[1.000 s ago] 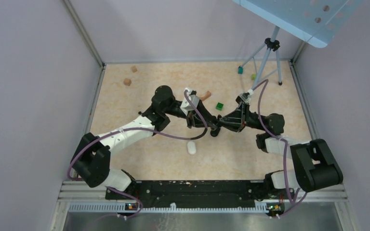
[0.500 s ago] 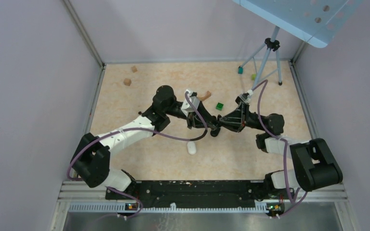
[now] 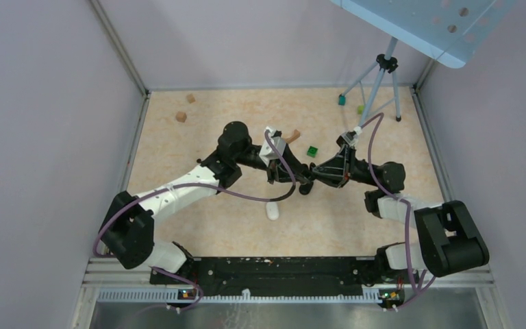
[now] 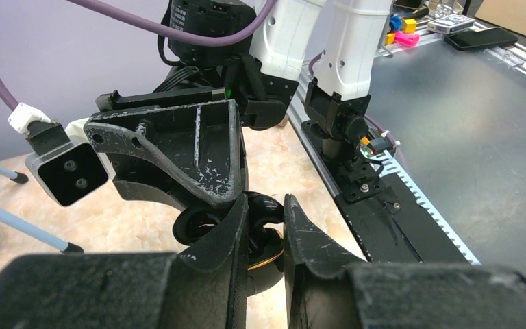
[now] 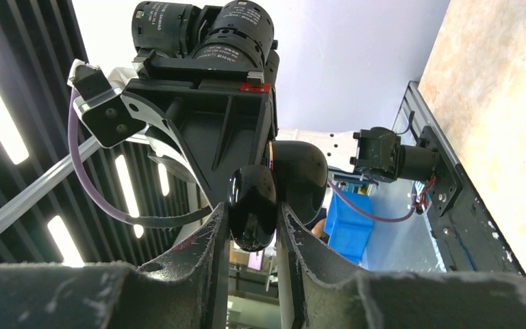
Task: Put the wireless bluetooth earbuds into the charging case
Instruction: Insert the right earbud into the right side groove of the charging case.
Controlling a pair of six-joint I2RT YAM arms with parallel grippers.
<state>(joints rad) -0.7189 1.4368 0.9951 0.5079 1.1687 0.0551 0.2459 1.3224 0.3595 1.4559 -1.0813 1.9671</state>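
Nearest, at the front edge of the table, left arm base and right arm base, bolted side by side; just beyond them, lying on the beige top, a small white oval object, apart from both grippers; farther in, about mid-table and held above the surface, left gripper and right gripper, meeting tip to tip; left fingers clamped on the glossy black charging case, with a glint of gold showing between them; right fingers pinched on a glossy black rounded piece; impossible to tell whether earbud or lid; seen from the right wrist, pressed close against the case's dark dome right behind it; just past the grippers, a small green block on the table; beside it to the left, a brown piece, near the left wrist; farther back on the left, 2 brown cubes, 1 nearer and 1 deeper, well apart from the arms; at the far right corner, a tripod, with a teal block and a yellow-green bit near its legs.
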